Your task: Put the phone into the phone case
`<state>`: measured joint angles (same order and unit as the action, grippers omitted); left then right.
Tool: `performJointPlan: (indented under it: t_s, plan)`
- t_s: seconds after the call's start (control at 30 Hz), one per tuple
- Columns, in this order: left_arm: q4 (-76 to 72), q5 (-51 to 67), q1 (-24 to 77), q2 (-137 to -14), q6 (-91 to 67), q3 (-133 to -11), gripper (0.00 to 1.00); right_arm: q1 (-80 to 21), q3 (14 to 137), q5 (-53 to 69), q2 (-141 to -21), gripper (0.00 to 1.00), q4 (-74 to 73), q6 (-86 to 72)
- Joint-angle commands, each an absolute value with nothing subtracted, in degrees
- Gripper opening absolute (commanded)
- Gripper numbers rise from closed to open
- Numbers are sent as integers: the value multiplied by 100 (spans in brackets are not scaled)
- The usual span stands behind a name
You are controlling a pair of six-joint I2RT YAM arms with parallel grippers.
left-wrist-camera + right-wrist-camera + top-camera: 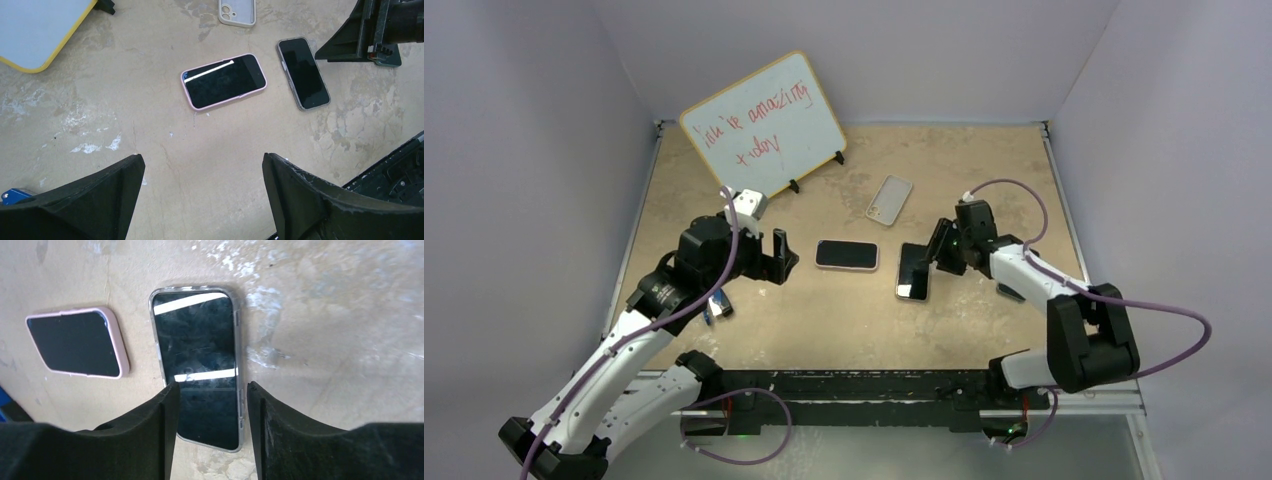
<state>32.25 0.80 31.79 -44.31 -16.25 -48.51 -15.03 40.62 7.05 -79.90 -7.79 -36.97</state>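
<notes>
A dark-screened phone (197, 360) with a clear rim lies flat on the table, right of centre (913, 271). My right gripper (212, 385) hovers by its right edge, toward the far end, open; from above this gripper (929, 255) is at the phone's far right. A second phone (846, 255) with a pink rim lies flat at the centre (223, 81). An empty pale phone case (889, 199) lies farther back (237, 11). My left gripper (202, 160) is open wide and empty, above bare table left of the pink phone (779, 255).
A small whiteboard (762, 125) with red writing stands on black feet at the back left. A small blue object (717, 303) lies by the left arm. Purple-grey walls close in the table on three sides.
</notes>
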Motion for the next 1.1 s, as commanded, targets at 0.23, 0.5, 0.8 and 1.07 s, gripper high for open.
performJointPlan:
  t_s: [0.23, 0.5, 0.8, 1.07]
  plan:
    - [3138, -166, 3173, -4268, -1521, -4927, 92, -1440, 4507, -1696, -7112, 55, -2050, -4542]
    - [3116, -106, 3171, -4195, -1507, -4909, 92, -1235, 4258, -3135, -6847, 59, -2292, -4661]
    - [3120, -65, 3171, -4134, -1485, -4917, 92, -612, 4379, -3393, -7630, 43, -1986, -4296]
    - [3133, -132, 3172, -4069, -1463, -4925, 94, -81, 4320, -3109, -8212, 40, -1675, -4038]
